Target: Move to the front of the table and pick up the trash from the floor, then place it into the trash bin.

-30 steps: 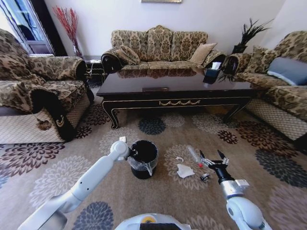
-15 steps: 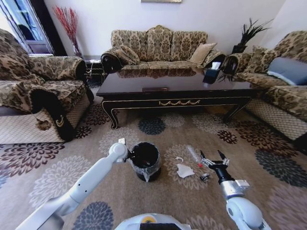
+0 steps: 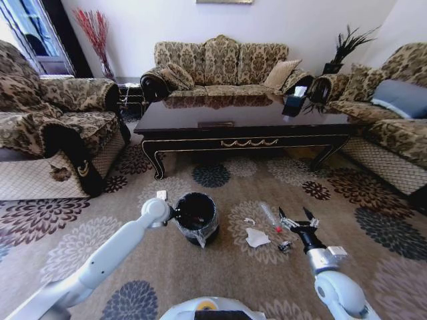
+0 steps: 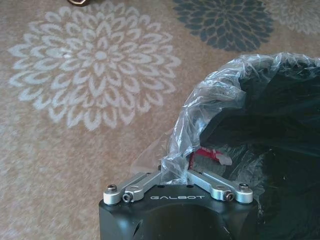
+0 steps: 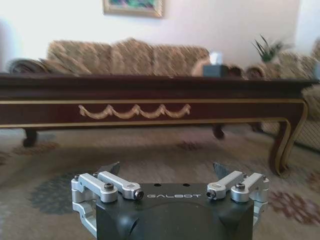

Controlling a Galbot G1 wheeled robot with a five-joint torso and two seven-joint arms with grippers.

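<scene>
The trash bin (image 3: 197, 217) stood on the patterned carpet (image 3: 80, 240) in front of the table (image 3: 243, 120), its black mouth lined with a clear plastic bag (image 4: 210, 115); the left hand (image 3: 171, 212) was at the bin's rim on the side away from the litter, and in the left wrist view its fingers were drawn together on a fold of that bag at the rim, so it had hold of the bin by its liner; a small red-and-white scrap (image 4: 210, 154) showed through the plastic just beyond the fingers.

On the other side of the bin, just beside it on the carpet, lay the trash: a crumpled white paper scrap (image 3: 256, 237), a clear plastic wrapper (image 3: 269, 215) with a red tip, a tiny white bit (image 3: 249, 221) between the wrapper and the bin, and a small dark silvery piece (image 3: 285, 246) farther from the bin than the paper; the right hand (image 3: 297, 221) hung low just past the wrapper's red tip, farther from the bin, its fingers spread wide and holding nothing; in the right wrist view that hand (image 5: 167, 171) faced the gold ornament (image 5: 134, 110) on the table's front rail; the glossy tabletop carried a small dark box (image 3: 293, 103) near its far end.
</scene>
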